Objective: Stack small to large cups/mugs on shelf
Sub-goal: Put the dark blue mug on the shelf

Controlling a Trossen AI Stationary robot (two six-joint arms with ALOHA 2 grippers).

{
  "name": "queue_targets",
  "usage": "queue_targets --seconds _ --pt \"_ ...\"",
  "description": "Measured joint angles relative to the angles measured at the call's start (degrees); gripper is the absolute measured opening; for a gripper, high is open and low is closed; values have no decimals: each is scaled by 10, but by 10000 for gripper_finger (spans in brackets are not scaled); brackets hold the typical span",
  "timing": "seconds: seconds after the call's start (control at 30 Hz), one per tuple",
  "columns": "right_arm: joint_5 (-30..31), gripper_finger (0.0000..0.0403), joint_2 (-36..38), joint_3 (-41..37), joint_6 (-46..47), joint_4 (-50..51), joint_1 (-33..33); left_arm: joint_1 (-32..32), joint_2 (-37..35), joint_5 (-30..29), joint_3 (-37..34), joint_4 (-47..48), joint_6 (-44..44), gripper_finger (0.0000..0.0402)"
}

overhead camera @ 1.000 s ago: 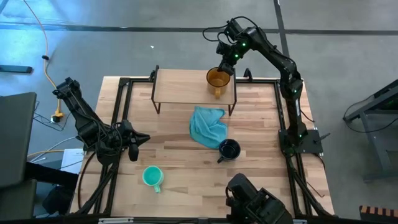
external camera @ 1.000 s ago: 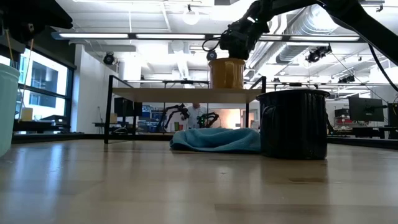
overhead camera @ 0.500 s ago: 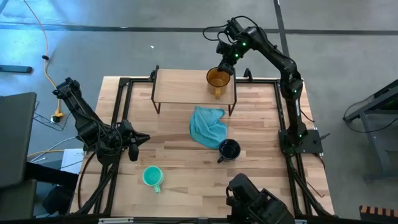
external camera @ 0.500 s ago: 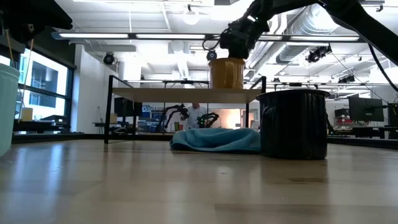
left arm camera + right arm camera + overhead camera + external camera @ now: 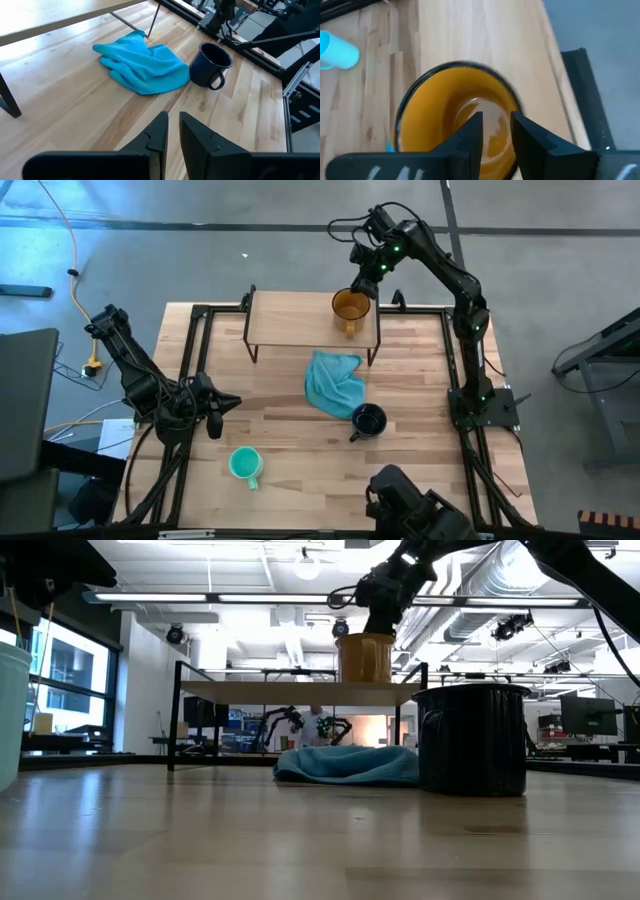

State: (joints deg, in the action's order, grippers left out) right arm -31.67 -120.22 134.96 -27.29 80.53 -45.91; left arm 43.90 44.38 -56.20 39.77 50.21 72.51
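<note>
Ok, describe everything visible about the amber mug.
The amber mug is translucent yellow-orange with a dark rim, glossy like glass, empty, with a handle pointing toward the table's front. It stands upright at the right end of the shelf. The right tool hangs just above and behind it, not gripping it.

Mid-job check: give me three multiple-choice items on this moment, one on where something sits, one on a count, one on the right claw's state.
1. Where is the amber mug?
A. on the shelf
B. on the blue cloth
C. beside the teal mug

2. How many mugs stand on the tabletop rather than the shelf?
A. none
B. two
C. three

3. What is the right claw doing?
A. gripping the navy mug
B. open above the amber mug
C. resting on the cloth

Key:
1 A, the high view shows the amber mug on the shelf's right end.
2 B, teal and navy mugs stand on the tabletop.
3 B, the wrist view shows parted fingers over the mug's mouth, holding nothing.
</note>
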Motion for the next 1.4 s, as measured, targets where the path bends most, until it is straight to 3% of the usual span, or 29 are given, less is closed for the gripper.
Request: queue_targets --seconds 0.57,0.9,1.07,1.2,1.4 --pt "-17 91 54 0 -9 16 44 0 56 -19 0 -50 -1 37" --pt "-31 89 111 0 18 66 107 -1 134 -65 0 -176 -40 37" --pt "-82 89 125 0 37 80 154 -8 181 -75 0 -288 -107 37" --pt "-94 89 127 0 49 82 198 -40 214 -25 0 -388 -186 37" --pt "-95 89 127 0 52 74 259 -119 249 112 0 -511 -307 37"
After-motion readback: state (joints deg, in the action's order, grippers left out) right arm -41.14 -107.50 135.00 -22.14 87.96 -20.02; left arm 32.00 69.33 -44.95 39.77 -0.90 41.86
